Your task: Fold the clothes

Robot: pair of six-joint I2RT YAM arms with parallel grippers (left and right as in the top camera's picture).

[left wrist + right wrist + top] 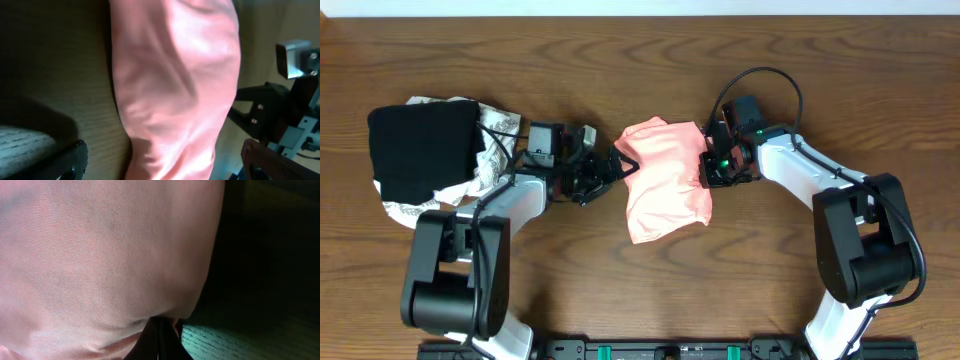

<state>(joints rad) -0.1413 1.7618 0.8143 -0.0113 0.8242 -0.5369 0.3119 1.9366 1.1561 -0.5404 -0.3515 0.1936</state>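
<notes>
The salmon-pink T-shirt [665,185] lies bunched and folded on the wooden table at the centre; its lettering is hidden. My left gripper [618,167] is open at the shirt's left edge. In the left wrist view the shirt [175,85] runs between the two wide-apart fingers of the left gripper [165,162]. My right gripper [708,167] is at the shirt's right edge. In the right wrist view its fingers [161,340] are shut on a pinch of the pink fabric [100,255], which fills most of that view.
A black folded garment [425,150] lies on a white cloth with grey pattern [500,122] at the far left, just behind the left arm. The right arm's black camera mount [265,110] shows beyond the shirt in the left wrist view.
</notes>
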